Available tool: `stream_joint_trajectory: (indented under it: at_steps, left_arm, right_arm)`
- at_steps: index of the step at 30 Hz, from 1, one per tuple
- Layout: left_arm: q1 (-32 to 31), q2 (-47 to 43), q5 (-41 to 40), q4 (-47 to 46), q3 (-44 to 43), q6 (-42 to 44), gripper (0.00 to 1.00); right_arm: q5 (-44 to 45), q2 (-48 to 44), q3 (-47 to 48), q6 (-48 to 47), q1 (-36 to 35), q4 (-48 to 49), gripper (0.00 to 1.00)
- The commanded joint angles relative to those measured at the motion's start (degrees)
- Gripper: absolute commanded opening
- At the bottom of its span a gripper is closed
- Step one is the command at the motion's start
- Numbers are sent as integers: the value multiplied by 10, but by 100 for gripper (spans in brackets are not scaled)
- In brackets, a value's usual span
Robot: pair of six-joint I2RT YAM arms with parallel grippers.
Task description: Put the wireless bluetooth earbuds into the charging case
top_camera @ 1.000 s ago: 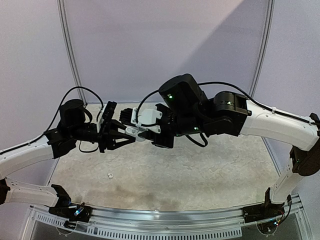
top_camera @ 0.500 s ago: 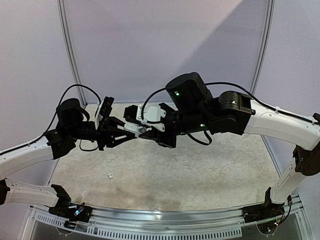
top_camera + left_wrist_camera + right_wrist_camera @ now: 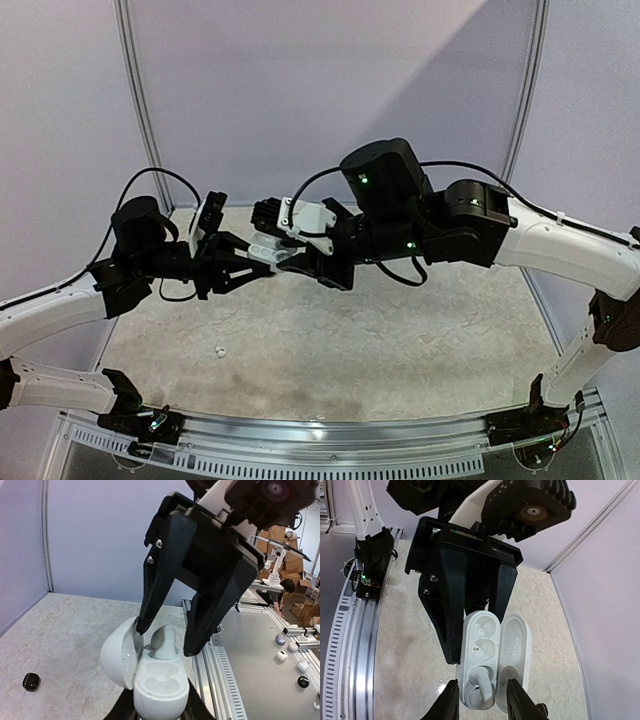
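A white charging case (image 3: pixel 160 680) is held in the air above the table, its lid (image 3: pixel 117 655) swung open to the left. My left gripper (image 3: pixel 160 712) is shut on the case's lower body. A white earbud (image 3: pixel 162 641) stands stem-up in the case's far slot; the near slot is empty. My right gripper (image 3: pixel 166 641) comes down from above with its black fingers on either side of that earbud, open and clear of it. The right wrist view shows the same case (image 3: pixel 482 645), earbud (image 3: pixel 482 690) and right gripper (image 3: pixel 482 702). From above, both grippers (image 3: pixel 268 256) meet at mid-table.
A black earbud (image 3: pixel 31 681) lies on the marbled table to the left. A small white earbud (image 3: pixel 219 351) lies on the table nearer the front. A metal rail (image 3: pixel 320 440) runs along the near edge. Purple walls close in the back and sides.
The right gripper's jaws have spread apart and the right arm has drawn slightly up and back. The left gripper and the case have shifted a little.
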State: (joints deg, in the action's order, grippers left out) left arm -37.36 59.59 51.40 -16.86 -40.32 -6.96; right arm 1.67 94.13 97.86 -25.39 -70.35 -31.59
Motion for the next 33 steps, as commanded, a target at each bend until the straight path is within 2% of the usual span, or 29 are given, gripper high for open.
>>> stream_joint_trajectory:
  at_steps: [1, 10, 19, 33]
  left_arm:
    - [-10, -11, 35, -11, 1, 8, 0]
    - [-10, -12, 34, -9, 2, 13, 0]
    - [-10, -13, 29, -5, 1, 16, 0]
    - [-9, -8, -25, -40, -1, -73, 0]
  right_arm:
    - [9, -25, -9, 13, 19, 15, 30]
    - [-8, -31, -16, 20, 23, 25, 17]
    - [-34, -23, -18, 26, 22, 18, 16]
    - [-44, -1, -11, 30, 23, 35, 17]
